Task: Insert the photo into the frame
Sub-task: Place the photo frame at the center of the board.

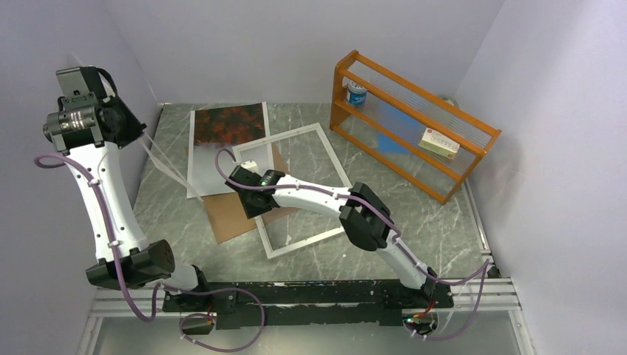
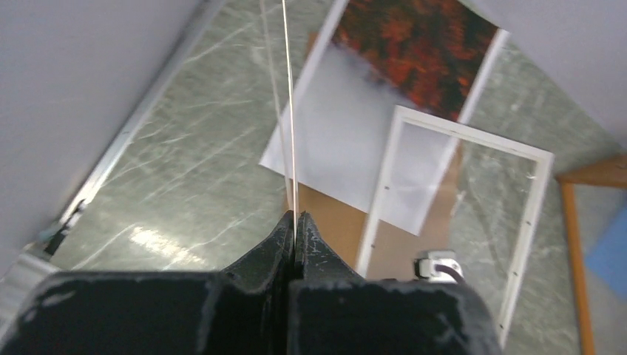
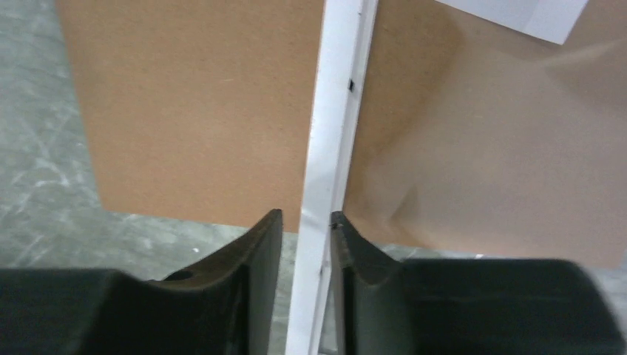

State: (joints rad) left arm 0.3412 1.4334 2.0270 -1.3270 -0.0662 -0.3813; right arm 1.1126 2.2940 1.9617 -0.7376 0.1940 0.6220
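Top: rack (image 1: 425, 92) carries a can (image 1: 357, 93) and a box (image 1: 439, 140); the print on both is too small to read. Photo (image 1: 225, 140) lies flat on the desk (image 1: 444, 237) at far left. Frame (image 1: 288, 134) overlaps its corner and the backing board (image 1: 229, 214).
Left wrist: left hand (image 2: 296, 222) is clenched on the edge of a clear pane (image 2: 290, 111).
Right wrist: right hand (image 3: 304, 222) straddles the frame rail, released, with a gap on one side.

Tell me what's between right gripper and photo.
Brown backing board, plus the frame rail that the right gripper straddles; the photo corner lies on the board's far end. Shown in right wrist view.
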